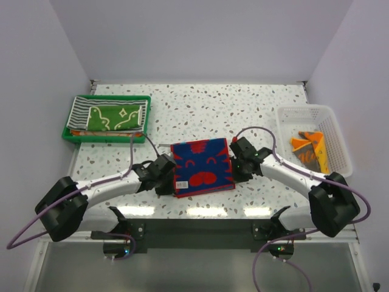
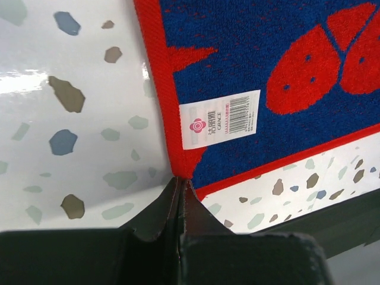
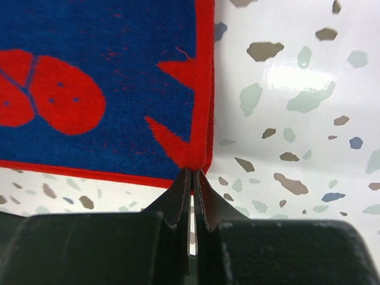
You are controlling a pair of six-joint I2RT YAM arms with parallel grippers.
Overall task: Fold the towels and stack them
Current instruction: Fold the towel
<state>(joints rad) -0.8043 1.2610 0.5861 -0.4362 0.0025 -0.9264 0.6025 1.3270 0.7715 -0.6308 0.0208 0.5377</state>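
Observation:
A blue towel with a red border and a red cartoon drawing (image 1: pixel 202 167) lies spread at the table's near middle. My left gripper (image 1: pixel 166 173) is shut on its near left corner; the left wrist view shows the tips (image 2: pixel 181 181) pinching the red hem of the towel (image 2: pixel 267 59), next to a white label (image 2: pixel 219 117). My right gripper (image 1: pixel 234 160) is shut on the near right corner, with its tips (image 3: pixel 193 172) pinching the red edge of the towel (image 3: pixel 107 59). A green towel with white drawings (image 1: pixel 115 117) lies on a striped towel (image 1: pixel 80 108).
The green and striped towels sit in a green plastic tray (image 1: pixel 68 135) at the far left. A white mesh basket (image 1: pixel 304 111) at the right holds orange towels (image 1: pixel 307 149). White walls enclose the speckled table (image 1: pixel 213 109).

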